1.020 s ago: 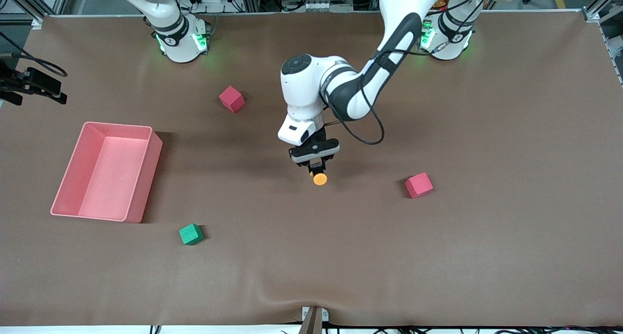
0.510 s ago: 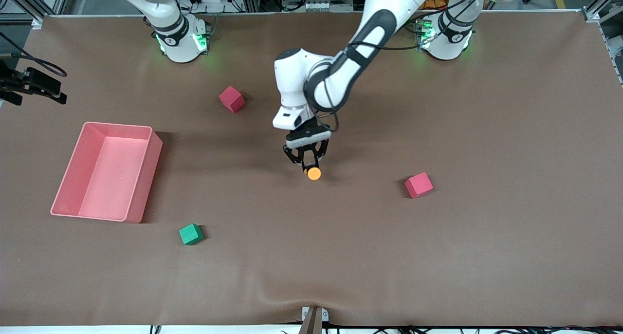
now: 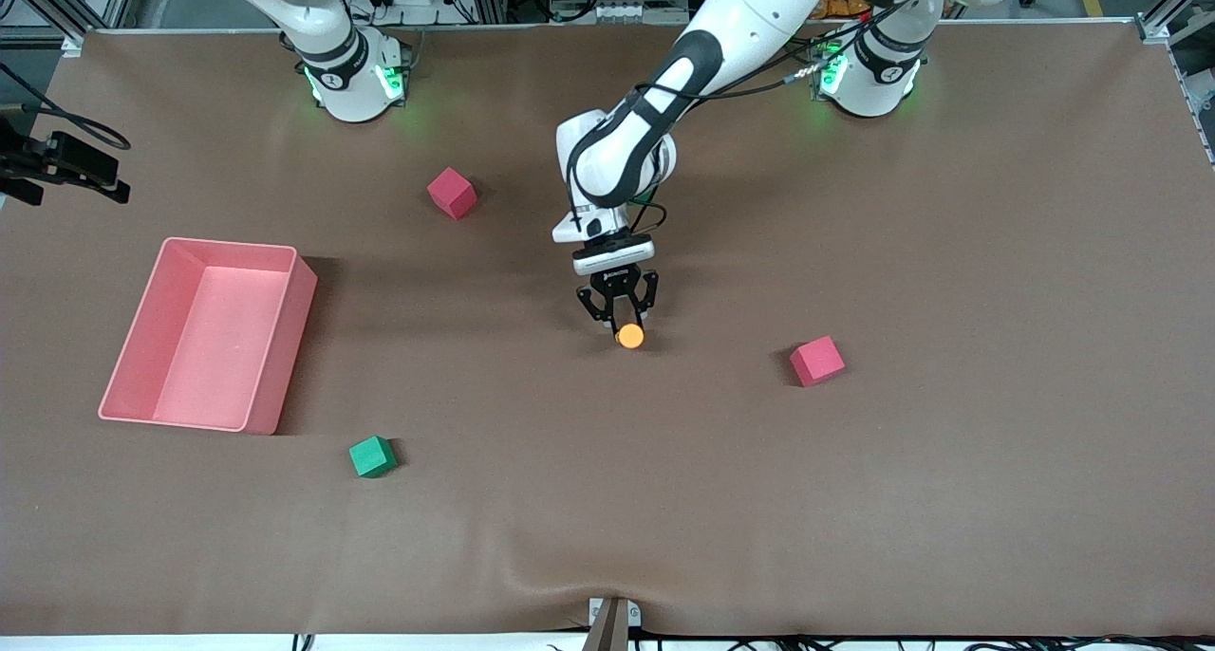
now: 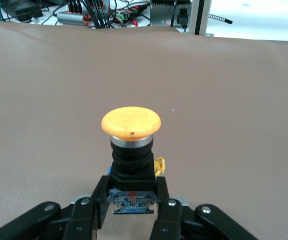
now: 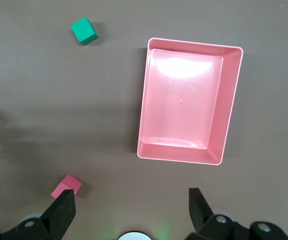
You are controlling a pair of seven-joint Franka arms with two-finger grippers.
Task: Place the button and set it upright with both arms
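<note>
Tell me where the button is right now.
The button is clamped in the left hand over the middle of the table, between the pink bin and the red cube toward the left arm's end.

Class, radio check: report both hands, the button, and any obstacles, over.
Left hand shut on the button, mid-table, low over the mat. Right hand open, waiting high above the pink tray. Cubes well apart from the button; nothing in the way.

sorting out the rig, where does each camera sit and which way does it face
Front: high across the table, facing both bases; shows both arms, left gripper.
Left wrist: looks along its fingers at the button.
Right wrist: high, looking down past its right gripper at the pink bin.
Front and right wrist share the green cube.
</note>
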